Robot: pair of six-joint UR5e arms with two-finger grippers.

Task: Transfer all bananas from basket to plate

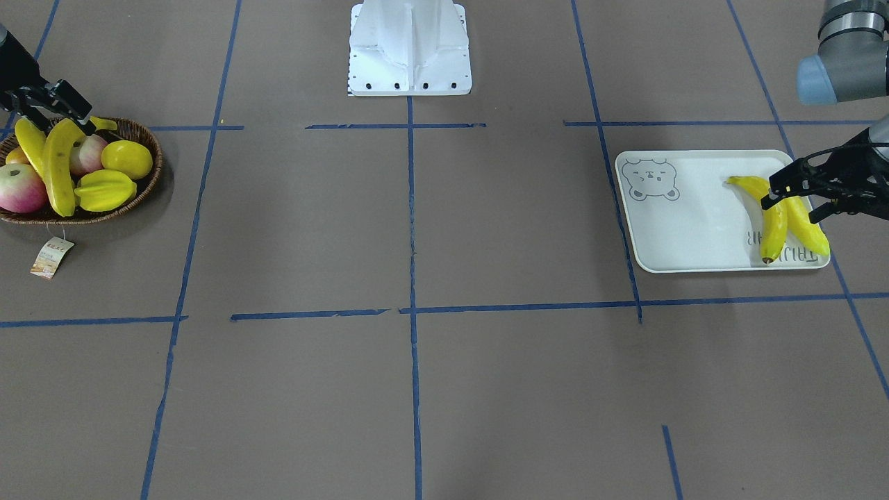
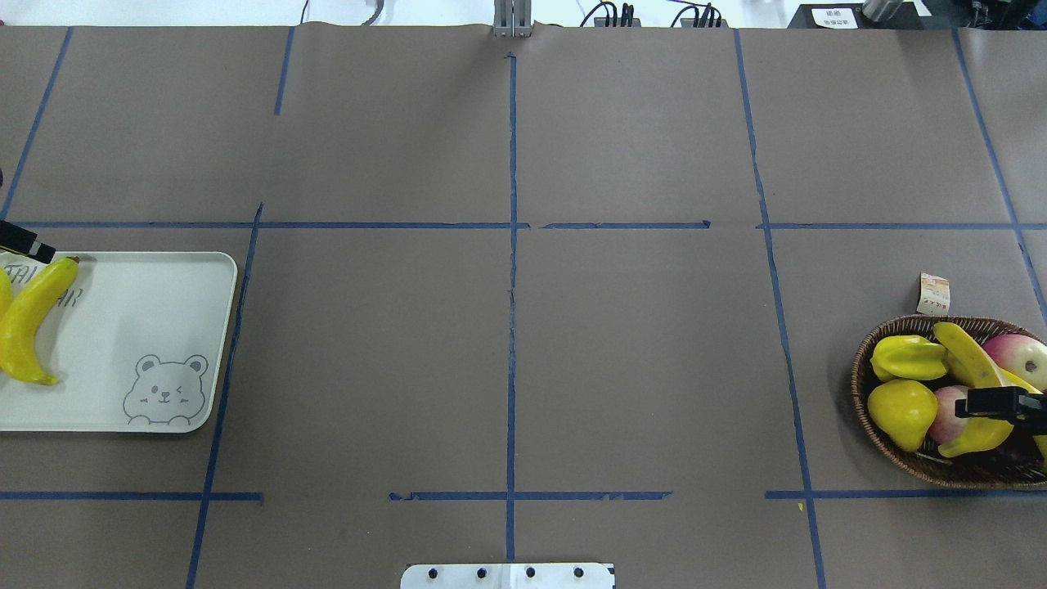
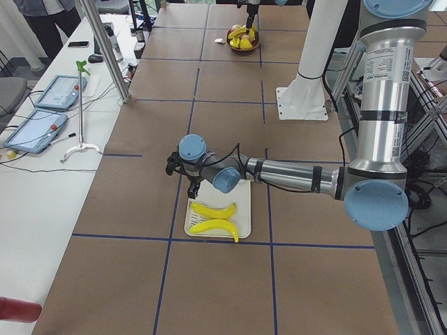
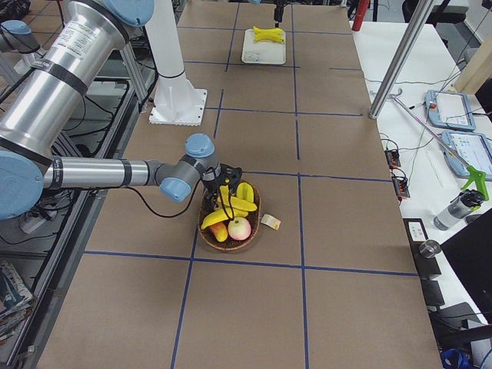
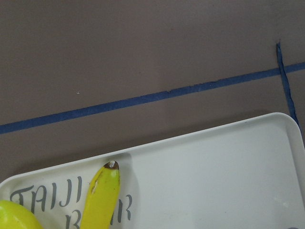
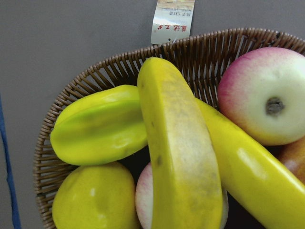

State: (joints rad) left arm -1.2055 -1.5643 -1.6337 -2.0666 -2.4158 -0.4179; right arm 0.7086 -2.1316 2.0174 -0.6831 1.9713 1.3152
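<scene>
my left pincer [image 1: 790, 208] hangs spread and empty over two curved yellow bananas [image 1: 774, 226] lying flat on the pale rectangular bear-print plate [image 1: 687, 222], dark tips pointing away from me. my right pincer [image 1: 48, 110], wide open, hovers over the dark woven wicker basket [image 1: 149, 184]. two more bananas [image 1: 59, 167] ride on top, lengthwise toward the tagged rim, so they look easy to pinch crosswise.

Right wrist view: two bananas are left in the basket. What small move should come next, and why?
Probably lower the right gripper straight down and grip the duller banana across its width. It lies on top, over the other banana, the starfruit and an apple, directly under the wrist camera, so it looks freest to lift from the basket.
</scene>
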